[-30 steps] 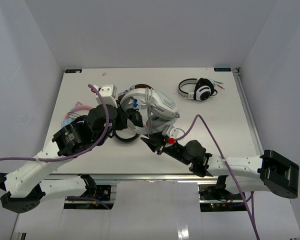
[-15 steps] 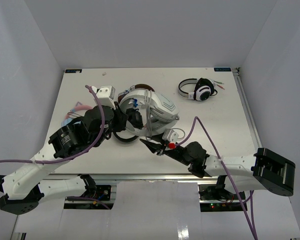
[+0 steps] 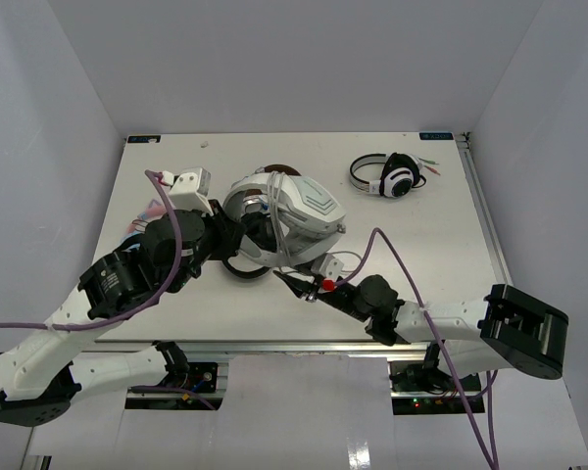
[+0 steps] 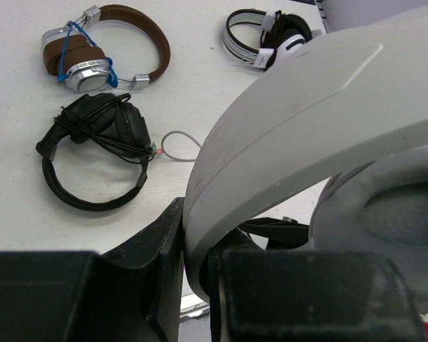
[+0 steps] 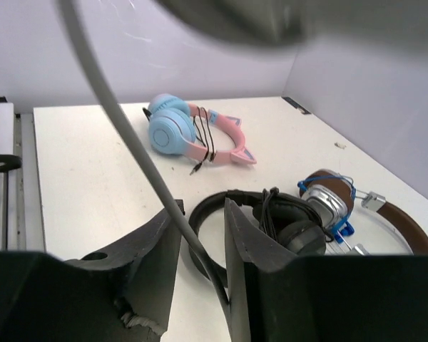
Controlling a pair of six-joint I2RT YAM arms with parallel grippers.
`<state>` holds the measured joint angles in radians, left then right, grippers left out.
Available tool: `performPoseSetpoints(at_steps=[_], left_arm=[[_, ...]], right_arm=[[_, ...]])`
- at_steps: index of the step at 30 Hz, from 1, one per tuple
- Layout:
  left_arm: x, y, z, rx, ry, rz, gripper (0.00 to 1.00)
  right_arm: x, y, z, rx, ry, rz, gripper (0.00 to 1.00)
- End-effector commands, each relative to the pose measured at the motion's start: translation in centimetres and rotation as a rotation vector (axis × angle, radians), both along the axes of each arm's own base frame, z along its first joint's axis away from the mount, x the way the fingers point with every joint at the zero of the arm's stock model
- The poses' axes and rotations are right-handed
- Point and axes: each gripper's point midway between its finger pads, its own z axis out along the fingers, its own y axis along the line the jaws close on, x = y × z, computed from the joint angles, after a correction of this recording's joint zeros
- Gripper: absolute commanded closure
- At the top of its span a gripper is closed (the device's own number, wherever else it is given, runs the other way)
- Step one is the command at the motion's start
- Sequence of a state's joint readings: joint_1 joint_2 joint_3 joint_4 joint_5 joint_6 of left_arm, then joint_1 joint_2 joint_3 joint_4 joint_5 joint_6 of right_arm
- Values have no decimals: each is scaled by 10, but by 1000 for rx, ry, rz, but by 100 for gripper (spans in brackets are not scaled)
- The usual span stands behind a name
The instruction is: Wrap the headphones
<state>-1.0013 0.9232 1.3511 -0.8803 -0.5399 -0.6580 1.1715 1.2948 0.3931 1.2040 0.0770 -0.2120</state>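
Observation:
The headphones [image 3: 296,201], large and white with grey ear cups, hang above the table's middle. My left gripper [image 3: 237,233] is shut on their wide white band [image 4: 292,121]; a grey ear cup [image 4: 389,214] fills the right of the left wrist view. My left gripper [image 4: 200,267] clamps the band's lower end. The thin grey cable [image 3: 290,240] drops from the headphones to my right gripper [image 3: 288,284]. In the right wrist view the cable [image 5: 125,117] runs slantwise down between the fingers of my right gripper [image 5: 203,246], which is part open.
Black headphones [image 3: 237,267] lie under the held pair. Brown headphones [image 4: 121,43] lie behind them. A smaller white pair with black cups [image 3: 387,176] lies at the back right. Blue-and-pink headphones [image 5: 185,135] lie at the left, mostly hidden by my left arm in the top view.
My left arm has drawn back to the left, carrying the headphones a little left. My right gripper has followed slightly left along the cable.

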Motion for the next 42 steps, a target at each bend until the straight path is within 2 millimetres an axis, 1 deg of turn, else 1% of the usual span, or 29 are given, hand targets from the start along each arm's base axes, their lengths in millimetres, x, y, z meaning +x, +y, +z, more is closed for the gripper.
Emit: performPoseSetpoints(at_steps=[1, 7, 12, 14, 15, 17, 19, 20, 23, 25, 26, 28, 30, 31, 33, 34, 37, 39, 42], left_arm=[[-23, -22, 46, -202, -35, -151, 100], [-29, -24, 47, -214, -28, -185, 100], [-31, -21, 45, -215, -30, -182, 100], [-31, -19, 46, -216, -31, -181, 100], [-32, -18, 46, -217, -32, -183, 100], [-34, -16, 47, -215, -36, -187, 100], [-36, -13, 49, -206, -39, -193, 100], [-38, -11, 54, -206, -48, -201, 100], [-48, -16, 57, -120, -74, -313, 100], [-58, -21, 56, -38, -80, -414, 100], [-63, -21, 53, 14, -70, -462, 100], [-65, -27, 36, 149, -55, -551, 100], [-64, -23, 24, 239, -44, -572, 100], [-62, -18, 19, 277, -37, -564, 100], [-60, -14, 13, 318, -41, -563, 100], [-61, -13, 13, 323, -49, -573, 100], [-70, -18, 8, 333, -55, -655, 100], [-72, -21, 0, 357, -36, -683, 100], [-67, -22, -15, 415, 11, -679, 100]], right_arm=[[15, -3, -5, -7, 11, -57, 64], [21, 0, -12, -21, 17, -60, 64], [25, 3, -10, -11, 10, -64, 66], [28, 4, -9, -7, 8, -66, 69], [29, 3, -9, -4, 7, -69, 72], [32, 2, -10, -1, 9, -73, 82], [37, -1, -11, 3, 21, -80, 88], [42, -6, -13, 10, 37, -89, 90], [47, -20, -12, 34, 66, -92, 92], [53, -37, -14, 37, 99, -116, 92], [53, -43, -11, 41, 119, -120, 92], [53, -49, -12, 4, 157, -103, 92], [60, -58, -8, -17, 189, -141, 92], [63, -65, 0, -7, 193, -179, 92], [63, -77, 6, 6, 186, -219, 92], [63, -80, 12, 22, 177, -229, 91], [65, -93, 19, 44, 148, -278, 84], [67, -101, 25, 76, 134, -314, 81], [66, -108, 30, 106, 114, -332, 81]])
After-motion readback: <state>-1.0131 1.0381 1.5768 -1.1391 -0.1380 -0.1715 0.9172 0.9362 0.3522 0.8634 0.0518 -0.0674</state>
